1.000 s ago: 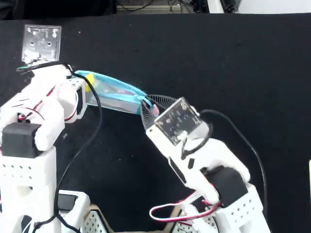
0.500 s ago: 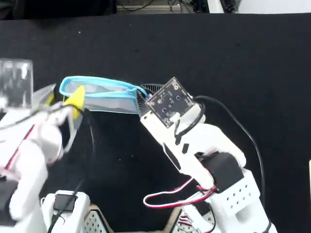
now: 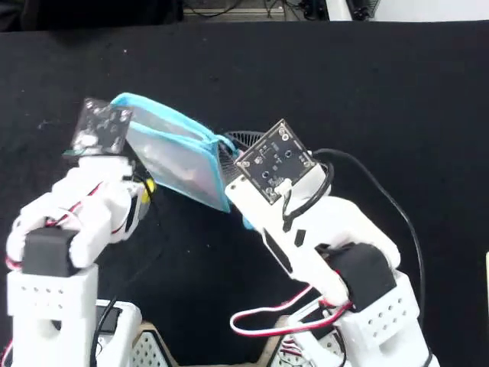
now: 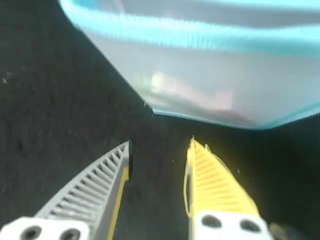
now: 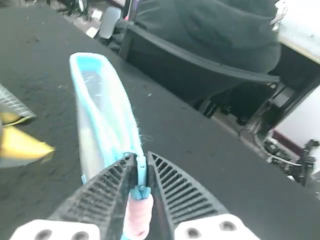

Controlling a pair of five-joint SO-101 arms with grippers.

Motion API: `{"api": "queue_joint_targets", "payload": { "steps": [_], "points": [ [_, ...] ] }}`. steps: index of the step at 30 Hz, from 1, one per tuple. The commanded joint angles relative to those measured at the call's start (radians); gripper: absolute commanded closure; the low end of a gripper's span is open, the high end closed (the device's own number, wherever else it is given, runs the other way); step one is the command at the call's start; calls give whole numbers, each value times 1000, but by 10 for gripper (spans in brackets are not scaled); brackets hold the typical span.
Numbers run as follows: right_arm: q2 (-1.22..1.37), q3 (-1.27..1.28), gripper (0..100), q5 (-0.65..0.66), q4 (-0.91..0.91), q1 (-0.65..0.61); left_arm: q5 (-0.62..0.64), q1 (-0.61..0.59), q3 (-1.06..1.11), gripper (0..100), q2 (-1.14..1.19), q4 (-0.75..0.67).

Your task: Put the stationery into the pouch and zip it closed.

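One pouch (image 3: 172,153), translucent with blue trim: tilted up over the black worktop (image 3: 382,92), nearer its left edge, one end clamped in the right pincer (image 5: 141,160). The left pincer (image 4: 160,145): released, jaws apart, just beside the pouch.

Black-covered table (image 3: 397,99); cables (image 3: 229,11) along its far edge.
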Motion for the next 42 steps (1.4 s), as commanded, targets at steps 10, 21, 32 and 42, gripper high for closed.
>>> {"api": "queue_joint_targets", "payload": {
  "steps": [10,21,32,42],
  "points": [
    [-7,-79,988,161,173,-236,253,2,340,812,-20,-697],
    [-1,-79,988,155,83,-164,275,10,252,810,-101,-404],
    [1,-77,988,157,80,-140,167,127,282,807,-500,-83],
    [-7,-77,988,155,89,-144,167,369,432,739,-749,-161]
  ]
}}
